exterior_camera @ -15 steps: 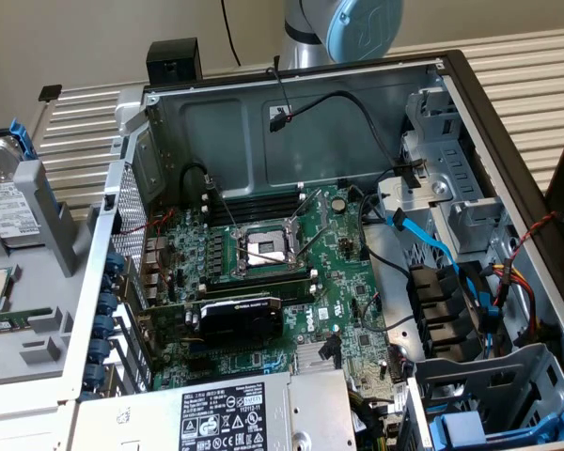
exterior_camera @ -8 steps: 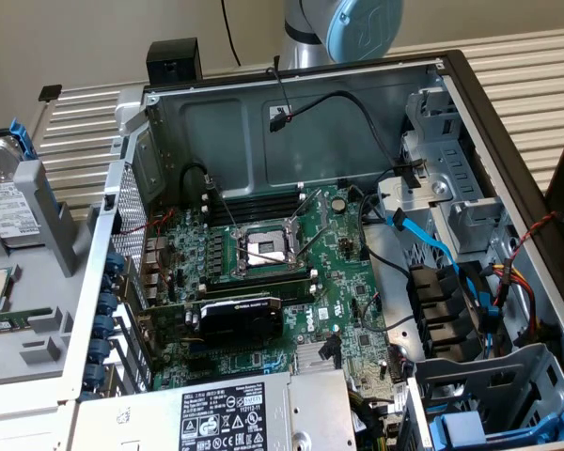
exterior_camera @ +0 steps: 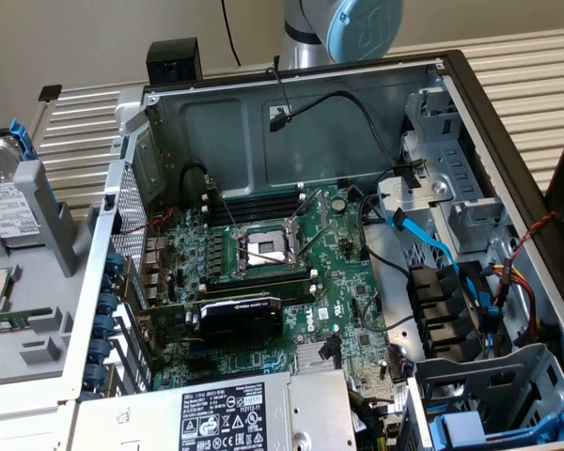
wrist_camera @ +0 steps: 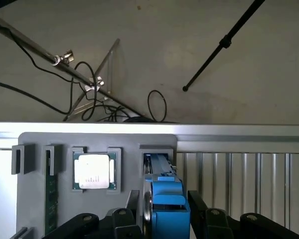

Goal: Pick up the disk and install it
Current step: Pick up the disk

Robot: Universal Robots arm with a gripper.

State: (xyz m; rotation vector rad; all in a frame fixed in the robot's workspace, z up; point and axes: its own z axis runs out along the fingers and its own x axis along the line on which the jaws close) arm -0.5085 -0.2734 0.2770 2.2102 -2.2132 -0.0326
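Blue plastic frames the flat silver-grey metal disk [wrist_camera: 164,189], which stands on its thin edge in a slot of the grey plastic holder block [wrist_camera: 129,144], one slot over from the small square silver processor chip [wrist_camera: 93,171]. The disk lies directly between the fingers of my black gripper [wrist_camera: 164,211], its narrow edge toward me and its broad faces toward the fingers. As far as I can judge, both fingers press against those faces, so I am clamped on the disk while it sits in the holder.

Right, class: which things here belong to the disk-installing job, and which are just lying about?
Job: disk; gripper closed on it; computer case.
Lying about: processor chip; memory stick.
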